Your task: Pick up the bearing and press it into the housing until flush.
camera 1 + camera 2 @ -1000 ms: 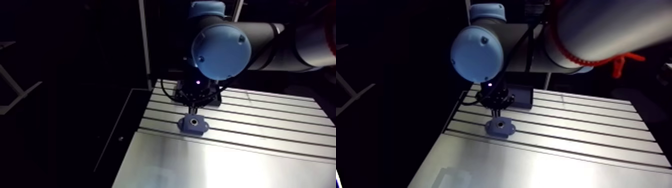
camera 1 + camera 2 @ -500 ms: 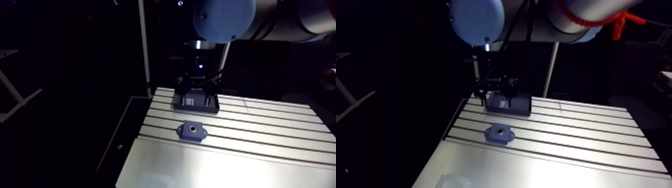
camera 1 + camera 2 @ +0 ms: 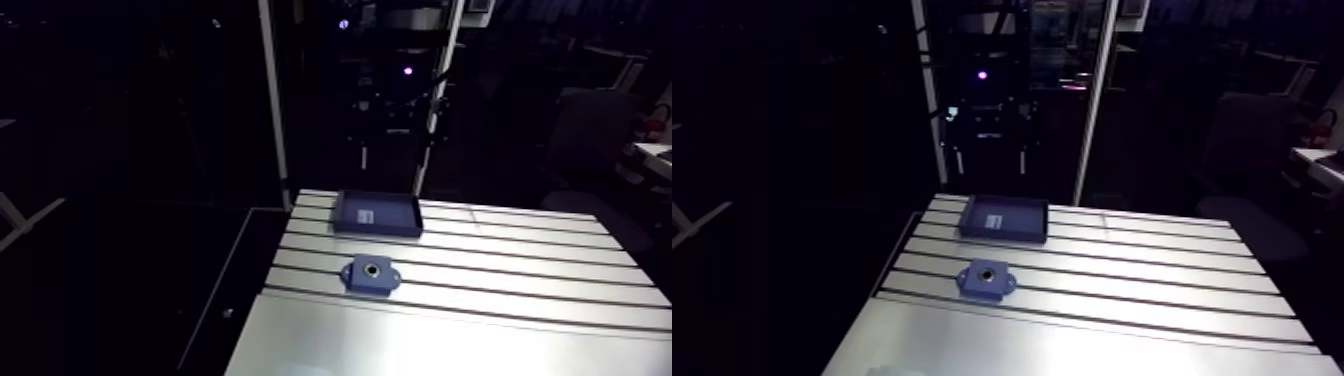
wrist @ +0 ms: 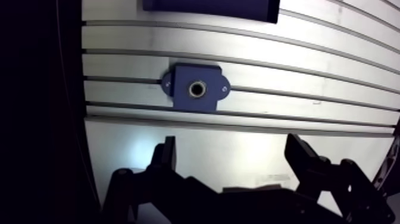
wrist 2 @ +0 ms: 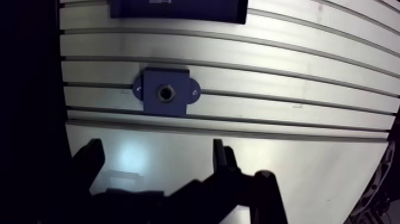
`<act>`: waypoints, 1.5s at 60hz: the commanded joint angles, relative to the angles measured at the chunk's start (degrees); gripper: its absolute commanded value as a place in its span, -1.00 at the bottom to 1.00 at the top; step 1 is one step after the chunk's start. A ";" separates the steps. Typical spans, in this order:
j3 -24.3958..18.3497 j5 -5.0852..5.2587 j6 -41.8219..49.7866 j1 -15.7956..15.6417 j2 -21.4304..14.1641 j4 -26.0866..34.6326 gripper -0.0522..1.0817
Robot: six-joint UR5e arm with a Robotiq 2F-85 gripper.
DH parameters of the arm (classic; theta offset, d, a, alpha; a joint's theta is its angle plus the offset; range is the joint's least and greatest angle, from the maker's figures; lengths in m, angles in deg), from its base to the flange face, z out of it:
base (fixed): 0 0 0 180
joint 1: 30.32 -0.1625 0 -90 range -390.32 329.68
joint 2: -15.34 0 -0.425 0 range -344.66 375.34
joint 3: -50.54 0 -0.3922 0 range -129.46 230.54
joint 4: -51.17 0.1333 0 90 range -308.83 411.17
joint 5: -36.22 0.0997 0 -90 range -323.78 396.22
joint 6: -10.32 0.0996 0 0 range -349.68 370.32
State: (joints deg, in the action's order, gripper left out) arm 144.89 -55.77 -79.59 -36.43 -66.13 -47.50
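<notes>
Now that our gripper [image 4: 231, 147] has risen clear, fingers apart and empty, we see the housing [image 4: 196, 89] bore-up in front of the tray, long axis along the slots.

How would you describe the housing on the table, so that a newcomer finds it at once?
On the slotted metal table, find the shallow blue tray at the far edge. Nearer the arm view's camera, apart from the tray, lies the housing, a small blue block. Unlike the tray, it has a round hole in its middle and an ear on each side.
</notes>
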 commanded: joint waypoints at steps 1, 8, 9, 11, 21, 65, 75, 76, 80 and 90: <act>-7.04 0.01 -3.97 5.05 -0.75 6.18 -0.90; -8.39 0.10 -5.16 5.82 -0.57 7.53 -0.90; -8.39 0.10 -5.16 5.82 -0.57 7.53 -0.90; -8.92 0.42 -5.47 6.72 -0.49 7.57 -0.90; -10.17 1.88 -5.16 7.95 -0.57 7.82 -0.90; -9.83 1.59 -3.91 7.08 -2.42 9.07 -0.90; -9.51 1.51 -3.91 7.01 -2.58 9.07 -0.90; -9.42 1.51 -3.91 7.00 -2.67 9.07 -0.90; -9.32 1.51 -3.91 6.75 -2.77 9.07 -0.90; -9.32 1.42 -3.91 6.21 -2.77 9.07 -0.90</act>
State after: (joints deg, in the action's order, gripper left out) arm 135.45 -54.29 -83.50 -29.72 -68.80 -38.44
